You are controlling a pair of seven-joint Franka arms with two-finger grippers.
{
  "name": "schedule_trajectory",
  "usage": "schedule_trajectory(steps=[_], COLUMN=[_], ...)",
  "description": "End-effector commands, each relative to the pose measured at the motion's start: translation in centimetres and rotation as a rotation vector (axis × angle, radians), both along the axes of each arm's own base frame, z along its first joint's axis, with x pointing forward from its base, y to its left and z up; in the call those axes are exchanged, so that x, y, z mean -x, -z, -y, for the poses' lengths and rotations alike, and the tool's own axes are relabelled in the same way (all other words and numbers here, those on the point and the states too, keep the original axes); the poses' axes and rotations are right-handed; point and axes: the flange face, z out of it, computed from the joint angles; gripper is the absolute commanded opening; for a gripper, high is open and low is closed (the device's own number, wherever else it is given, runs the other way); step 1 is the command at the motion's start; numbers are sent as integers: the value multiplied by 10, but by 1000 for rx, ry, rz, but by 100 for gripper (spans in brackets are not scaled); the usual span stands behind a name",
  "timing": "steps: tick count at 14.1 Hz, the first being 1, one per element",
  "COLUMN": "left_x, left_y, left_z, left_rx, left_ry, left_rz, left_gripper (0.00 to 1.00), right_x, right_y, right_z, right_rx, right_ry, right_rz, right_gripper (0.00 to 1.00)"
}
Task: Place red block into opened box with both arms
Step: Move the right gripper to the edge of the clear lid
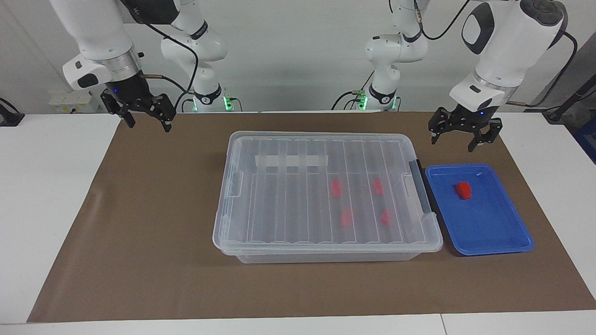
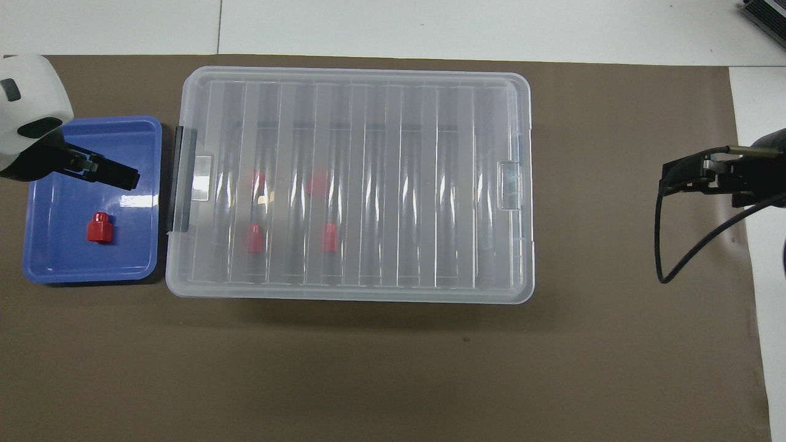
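One red block (image 1: pixel 463 190) (image 2: pixel 99 227) lies in the shallow blue tray (image 1: pixel 493 228) (image 2: pixel 61 261), toward the left arm's end of the table. Beside the tray stands the box (image 1: pixel 279 209) (image 2: pixel 405 184), a large clear bin with its ribbed lid on. Several more red blocks (image 1: pixel 336 187) (image 2: pixel 255 238) show blurred through the lid, in the half nearest the tray. My left gripper (image 1: pixel 452 143) (image 2: pixel 116 175) hangs open and empty over the tray. Up in the air over the mat toward the right arm's end, my right gripper (image 1: pixel 149 126) (image 2: pixel 672 178) is open and empty.
A brown mat (image 1: pixel 139 232) covers the table under the box and tray. The box has a black handle (image 1: pixel 421 186) (image 2: pixel 179 178) on the end facing the tray. A black cable (image 2: pixel 675 258) loops down from the right wrist.
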Motion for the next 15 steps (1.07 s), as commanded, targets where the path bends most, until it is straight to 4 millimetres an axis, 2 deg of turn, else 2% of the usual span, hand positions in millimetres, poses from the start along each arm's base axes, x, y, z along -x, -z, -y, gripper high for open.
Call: schedule_trajectory(steps=[1,4,8,13,15], left_x=[9,9,9,9,9], left_y=[-1,-1,-1,-1,-1], left_z=[-4,-4,-4,-4,-4], left_rx=[3,3,3,3,3], left_ry=[-4,-4,-4,-4,-4], left_rz=[-3,-3,-3,-3,-5], left_gripper=[100,100,100,100,100], right_x=[2,2,-4,-27,-36], right_y=[1,1,24,63,85], right_z=[2,2,-8,-55,-76], right_rx=[-9,-10,-13,-22,-17], right_ry=[-19,-19,-35,-49,-84], right_rz=[-15,-9,65,89,86], right_gripper=[100,100,100,100,99])
